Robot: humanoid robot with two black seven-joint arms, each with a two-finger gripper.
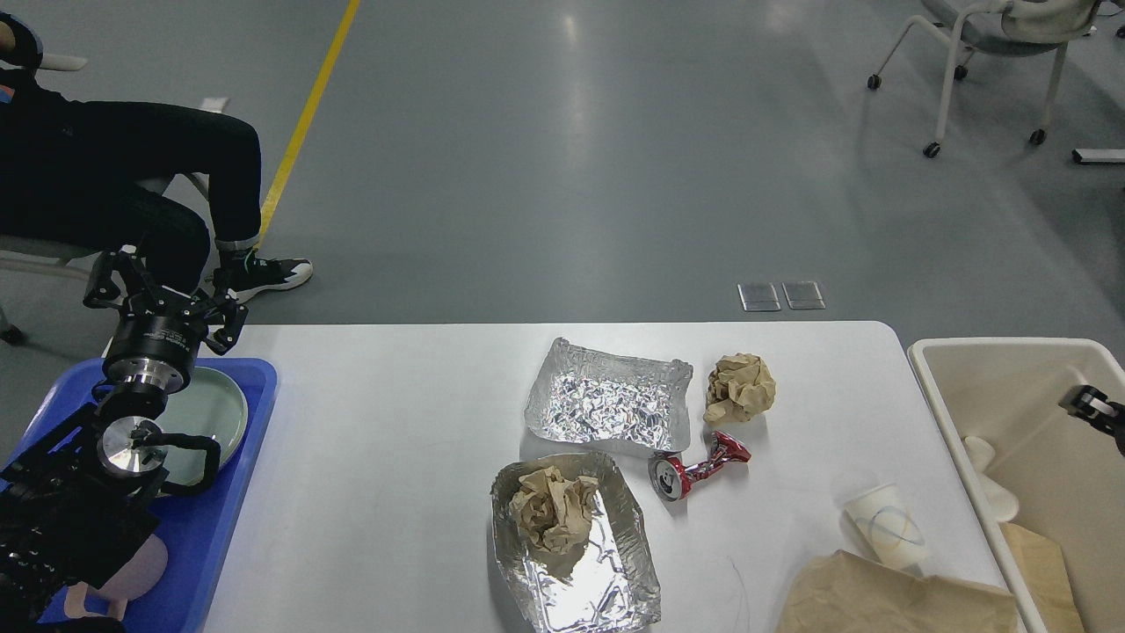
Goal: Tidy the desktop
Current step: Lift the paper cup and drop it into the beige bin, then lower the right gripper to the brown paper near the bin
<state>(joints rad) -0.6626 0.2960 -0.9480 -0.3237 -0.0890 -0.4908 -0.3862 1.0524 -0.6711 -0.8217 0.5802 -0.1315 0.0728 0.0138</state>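
Trash waits on the counter (395,422).
My left hand (163,294) hangs spread and empty above the blue tray (237,492); the crushed can (694,469) lies far to its right, nearer my right hand (1085,403), whose fingers I cannot tell.

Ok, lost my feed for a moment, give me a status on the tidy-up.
Left gripper open, empty, above blue tray. Right gripper over beige bin, state unclear. Desktop uncleared: foil trays, paper wads, crushed can, cup.
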